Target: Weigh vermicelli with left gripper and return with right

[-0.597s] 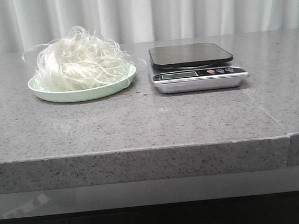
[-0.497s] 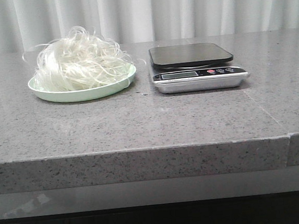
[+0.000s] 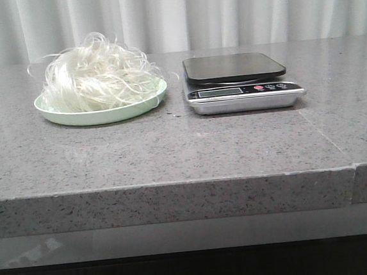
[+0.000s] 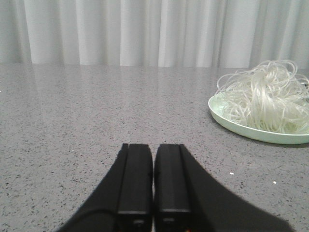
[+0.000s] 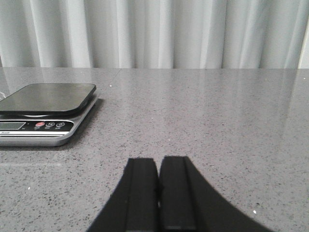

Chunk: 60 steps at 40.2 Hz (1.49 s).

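I see the vermicelli (image 3: pixel 99 73) heaped on its green plate (image 3: pixel 59 116), just left of the scale (image 3: pixel 241 81). My left gripper (image 4: pixel 153 180) and right gripper (image 5: pixel 159 189) sit clenched, empty. Nothing's begun; I judge the left must unclench and reach.

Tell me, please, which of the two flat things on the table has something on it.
The pale green plate, left of the scale: it holds the vermicelli, while the scale's dark platform is bare.

Front low, table-level; wrists low, facing curtain (image 3: pixel 224 11).
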{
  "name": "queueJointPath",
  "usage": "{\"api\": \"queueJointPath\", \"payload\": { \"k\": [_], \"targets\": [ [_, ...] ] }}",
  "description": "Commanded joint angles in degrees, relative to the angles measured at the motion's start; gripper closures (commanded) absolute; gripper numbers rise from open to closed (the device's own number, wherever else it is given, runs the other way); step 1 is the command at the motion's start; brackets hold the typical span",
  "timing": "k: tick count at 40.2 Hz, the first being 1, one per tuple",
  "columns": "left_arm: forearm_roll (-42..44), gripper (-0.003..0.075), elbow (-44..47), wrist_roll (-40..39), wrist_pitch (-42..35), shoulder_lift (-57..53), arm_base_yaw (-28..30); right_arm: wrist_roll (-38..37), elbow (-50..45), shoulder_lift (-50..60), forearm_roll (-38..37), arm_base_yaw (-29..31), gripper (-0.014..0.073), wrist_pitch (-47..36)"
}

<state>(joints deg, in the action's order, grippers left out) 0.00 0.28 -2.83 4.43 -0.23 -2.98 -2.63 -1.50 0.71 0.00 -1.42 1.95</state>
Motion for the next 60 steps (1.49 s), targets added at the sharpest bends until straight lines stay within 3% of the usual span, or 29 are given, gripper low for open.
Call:
{"api": "queueJointPath", "payload": {
  "k": [1,17,29,38,50,60],
  "targets": [
    [0.0,0.0565,2.11,-0.52,-4.95,-1.31,-0.35,0.38,0.16,0.82,0.0,0.15,0.0435,-5.46],
    [0.0,0.0565,1.87,-0.52,-9.5,-1.31,-0.35,0.38,0.81,0.82,0.0,0.15,0.0435,-5.51],
    [0.0,0.0565,-6.74,-0.52,-9.57,-1.19,-0.35,0.38,12.59,0.76,0.0,0.15,0.0435,3.35],
    [0.49,0.0565,-20.95,-0.42,1.66,1.84,-0.35,0.38,24.79,-2.15,0.0,0.15,0.0435,11.13],
    [0.58,0.0565,-36.74,-0.42,11.58,13.45,-0.35,0.41,40.56,-14.35,0.0,0.15,0.0435,22.65],
    [0.58,0.0565,-43.51,-0.42,19.19,23.6,-0.35,0.41,48.15,-24.91,0.0,0.15,0.0435,31.12]
  ]
}}
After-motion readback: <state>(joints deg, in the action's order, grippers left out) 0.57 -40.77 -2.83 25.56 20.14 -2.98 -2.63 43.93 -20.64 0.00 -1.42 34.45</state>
